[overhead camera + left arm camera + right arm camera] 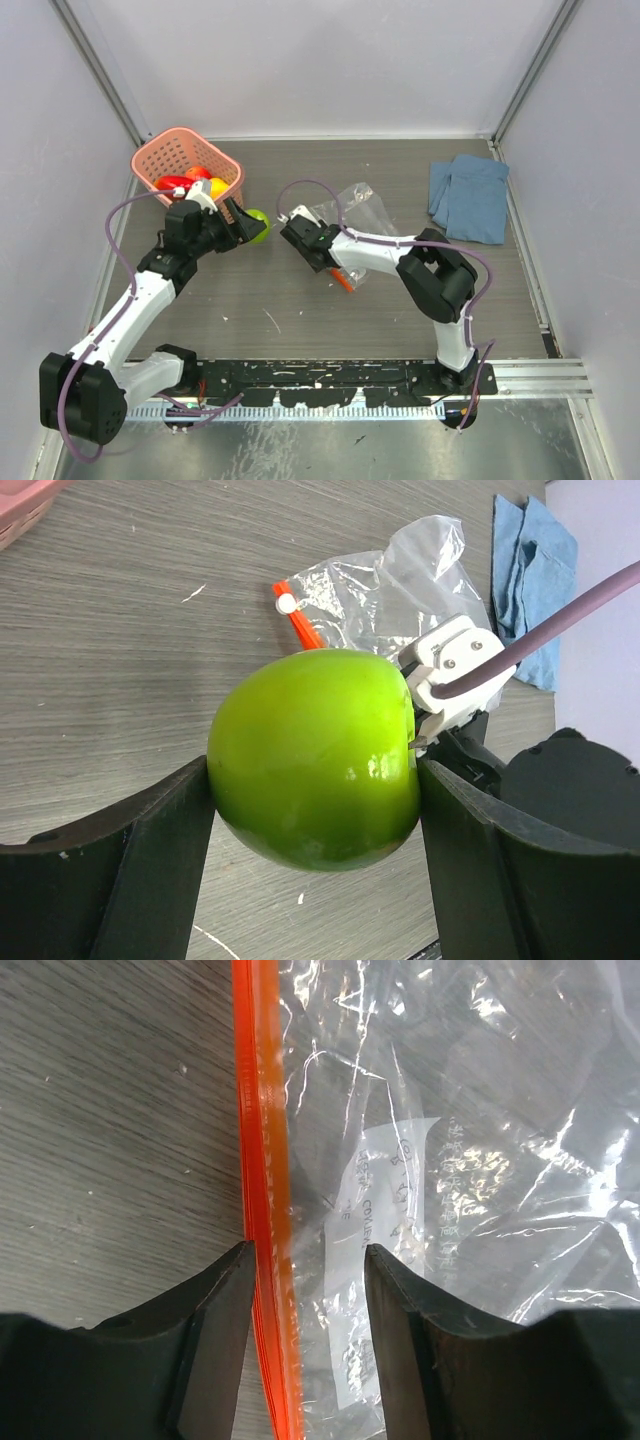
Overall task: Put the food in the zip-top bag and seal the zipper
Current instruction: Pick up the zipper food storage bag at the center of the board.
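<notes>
Nearest us, our left pincer [315, 780] grips a green apple [310, 720] between both fingers, over the worktop [100, 630] between the pink basket [165, 155] and the clear bag [480, 1160]. Our right pincer [307, 1260] stands partly open astride the bag's orange zipper [265, 1140], with one finger touching the strip and nothing clamped. We see the bag lying near the worktop's middle. More toy food [200, 180] sits in the basket at the far left corner.

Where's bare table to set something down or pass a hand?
Free: table front-centre, ahead of base rail; back strip from pink basket to blue cloth; right, nearer than the cloth. Crowded: middle, left gripper with green apple, right gripper, bag.
</notes>
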{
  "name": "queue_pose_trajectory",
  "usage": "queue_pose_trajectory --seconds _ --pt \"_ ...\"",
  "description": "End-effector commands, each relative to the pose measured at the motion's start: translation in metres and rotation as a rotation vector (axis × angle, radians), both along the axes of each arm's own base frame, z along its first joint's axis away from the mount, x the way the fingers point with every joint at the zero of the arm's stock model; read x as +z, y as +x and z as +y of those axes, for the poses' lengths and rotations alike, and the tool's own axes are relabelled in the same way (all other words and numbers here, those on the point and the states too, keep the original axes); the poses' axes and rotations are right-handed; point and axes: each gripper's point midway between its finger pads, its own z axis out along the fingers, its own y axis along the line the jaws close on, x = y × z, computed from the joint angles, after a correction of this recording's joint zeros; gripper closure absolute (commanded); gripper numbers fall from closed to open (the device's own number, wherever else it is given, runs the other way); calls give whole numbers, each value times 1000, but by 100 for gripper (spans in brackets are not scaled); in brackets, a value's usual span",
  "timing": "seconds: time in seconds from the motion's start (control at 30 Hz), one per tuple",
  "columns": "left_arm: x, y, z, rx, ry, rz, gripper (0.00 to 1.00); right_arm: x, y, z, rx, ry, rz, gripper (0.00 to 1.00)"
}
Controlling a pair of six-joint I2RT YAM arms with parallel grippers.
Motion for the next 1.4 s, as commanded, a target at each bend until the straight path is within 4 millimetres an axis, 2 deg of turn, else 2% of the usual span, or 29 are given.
queue_pose_trajectory --seconds 0.0,0.13,0.33,0.57,1.0,1.37 --pt "24 5 4 7 8 -84 81 10 13 4 -21 -43 -112 47" --pt "23 4 4 6 10 -82 81 13 14 -2 -47 -107 -169 53" --pt "22 4 2 0 3 -83 81 24 17 -9 -82 -160 -241 70" --pt "20 1 -7 -42 -26 -65 82 39 19 -12 -103 -157 -282 99" --pt "15 -11 -43 -134 -102 -48 83 99 15 9 -74 66 -298 99" --pt "18 -18 -71 -182 -148 -60 84 133 5 25 -61 260 -283 99"
